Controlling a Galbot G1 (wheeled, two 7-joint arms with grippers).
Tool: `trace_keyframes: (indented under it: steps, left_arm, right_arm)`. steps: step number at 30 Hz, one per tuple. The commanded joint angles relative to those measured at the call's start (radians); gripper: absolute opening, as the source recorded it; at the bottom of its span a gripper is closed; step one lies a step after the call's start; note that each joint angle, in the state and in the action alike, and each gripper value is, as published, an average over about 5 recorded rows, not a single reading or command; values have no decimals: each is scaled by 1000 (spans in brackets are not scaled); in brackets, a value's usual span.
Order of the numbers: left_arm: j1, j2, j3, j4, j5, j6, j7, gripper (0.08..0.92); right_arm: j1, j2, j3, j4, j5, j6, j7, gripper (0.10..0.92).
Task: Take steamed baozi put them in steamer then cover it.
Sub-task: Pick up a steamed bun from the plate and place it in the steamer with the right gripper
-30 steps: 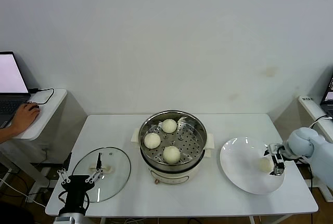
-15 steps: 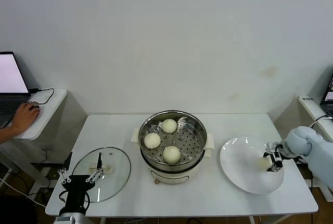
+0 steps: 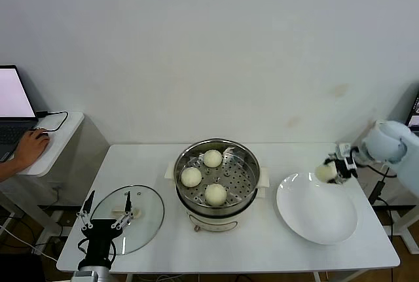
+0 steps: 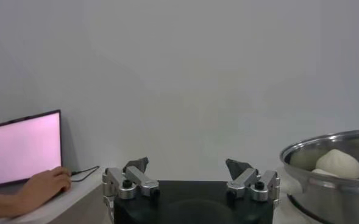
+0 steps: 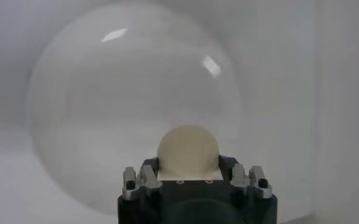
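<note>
Step in hand looks like carrying last bun over. Right gripper [image 3: 329, 171], right side of head view, clamped on fourth baozi [image 3: 325, 173], lifted above far rim of white plate [image 3: 317, 220]. Three baozi [image 3: 215, 193] already on tray inside steamer [image 3: 217, 180], mid frame. Left gripper [image 3: 105, 217], lower left, jaws spread wide, over cover [image 3: 145, 218] on table; contact hard to tell. Next move probably: swing bun left over pot, lower into free spot on tray, release. Lid after.
</note>
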Motion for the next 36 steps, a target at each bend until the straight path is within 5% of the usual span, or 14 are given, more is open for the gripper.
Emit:
trace_keyframes:
  steps: [1,16,36]
  left_arm:
    - [-4,-3,5,4,5,0,0,823]
    - [0,-20,-16,-2,12,-16,-1,823]
    - [-14,-25,-22,11,5,-21,-4,823]
  right_arm:
    - [568,197,-365,195,383,-203,83,621]
    - [438,500,-474,128,581,-473,282,628]
    - [271,483,-470,55,391,-457,252,628]
